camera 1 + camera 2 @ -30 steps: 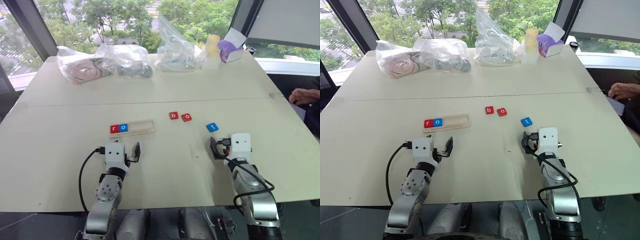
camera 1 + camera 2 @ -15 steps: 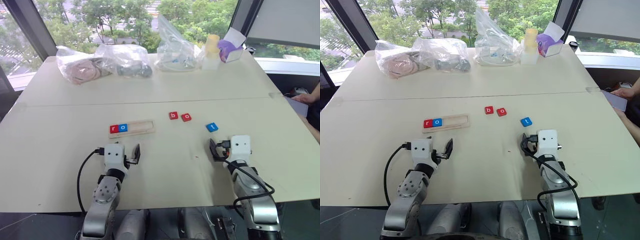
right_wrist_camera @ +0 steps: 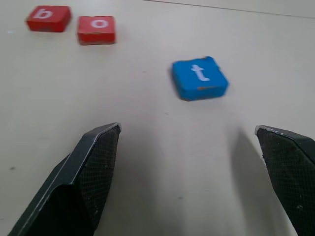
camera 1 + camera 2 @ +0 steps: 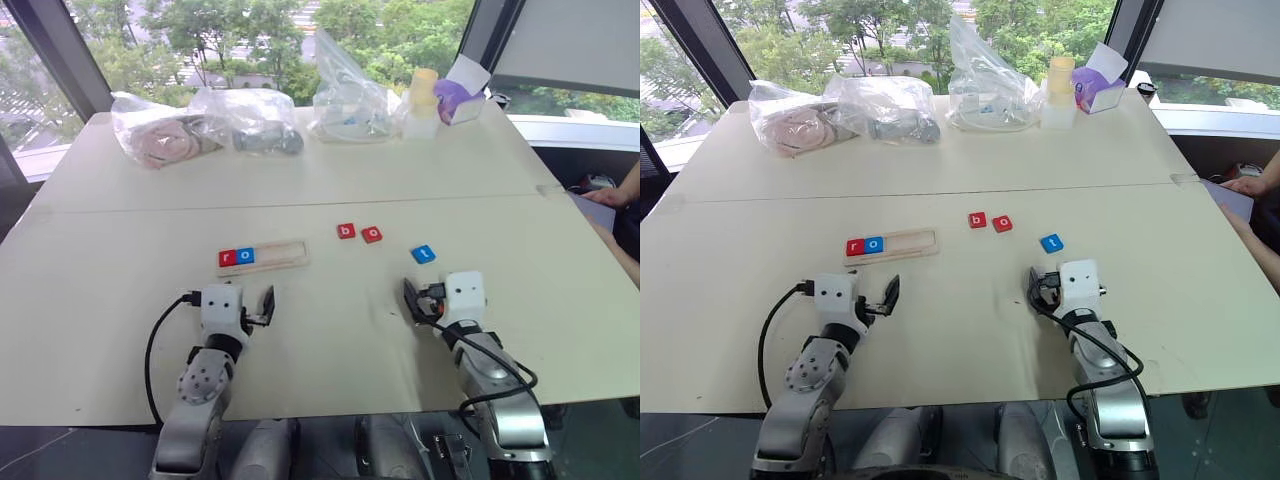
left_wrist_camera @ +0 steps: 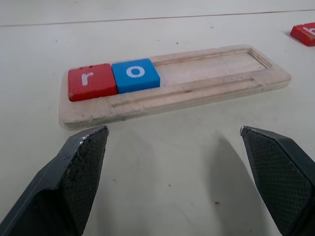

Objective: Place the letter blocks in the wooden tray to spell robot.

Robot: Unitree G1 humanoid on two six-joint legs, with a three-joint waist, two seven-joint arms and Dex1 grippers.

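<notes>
**So far, two letters in, three to go**

Nearest, the left gripper (image 5: 172, 142) and right gripper (image 3: 189, 142) both gape, holding nothing. Farther on, the wooden tray (image 4: 285, 254) holds r and o. The t (image 3: 199, 77), o (image 3: 96, 29) and b (image 3: 48, 18) wait on the table (image 4: 120, 240).

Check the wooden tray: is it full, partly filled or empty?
Partly filled. The wooden tray holds the red r block and blue o block at one end; the rest of its slot is bare wood.

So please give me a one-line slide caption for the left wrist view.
Open left gripper facing the wooden tray, red r tile and blue o tile already seated.
</notes>
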